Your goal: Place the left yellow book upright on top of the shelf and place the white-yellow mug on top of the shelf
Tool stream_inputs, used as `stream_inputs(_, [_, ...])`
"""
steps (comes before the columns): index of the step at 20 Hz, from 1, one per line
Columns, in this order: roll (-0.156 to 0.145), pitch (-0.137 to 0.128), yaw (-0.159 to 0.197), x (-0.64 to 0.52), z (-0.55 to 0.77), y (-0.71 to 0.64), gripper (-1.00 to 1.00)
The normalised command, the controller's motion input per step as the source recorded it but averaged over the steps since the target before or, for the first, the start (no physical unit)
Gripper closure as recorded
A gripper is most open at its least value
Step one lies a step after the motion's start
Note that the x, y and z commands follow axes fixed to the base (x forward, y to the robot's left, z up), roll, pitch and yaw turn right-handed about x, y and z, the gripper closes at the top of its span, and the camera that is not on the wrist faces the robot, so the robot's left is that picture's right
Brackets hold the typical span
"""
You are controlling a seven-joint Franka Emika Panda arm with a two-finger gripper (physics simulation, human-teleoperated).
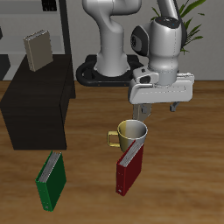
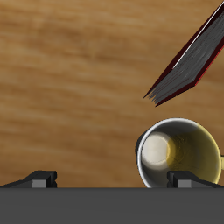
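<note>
The left yellow book (image 1: 37, 50), khaki with pale page edges, stands upright on top of the black shelf (image 1: 39, 109), near its back. The white-yellow mug (image 1: 132, 132) sits upright on the wooden table, its yellow handle pointing toward the shelf. In the wrist view the mug (image 2: 179, 154) shows its yellow inside, close to one fingertip (image 2: 185, 178). My gripper (image 1: 159, 108) hangs open just above the mug and slightly off to its side, holding nothing. Its fingers (image 2: 39, 178) are spread wide in the wrist view, where the gripper (image 2: 112, 179) is empty.
A dark red book (image 1: 129, 166) stands near the mug on the side nearer the table's front edge; the red book (image 2: 188, 61) also appears in the wrist view. A green book (image 1: 51, 179) stands in front of the shelf.
</note>
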Motion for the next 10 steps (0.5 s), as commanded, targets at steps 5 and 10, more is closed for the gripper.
stream_inputs(5, [-0.013, 0.048, -0.003, 0.05, -0.33, -0.08, -1.0])
stream_inputs(10, [-0.021, 0.042, -0.008, 0.06, -0.33, -0.14, -1.0])
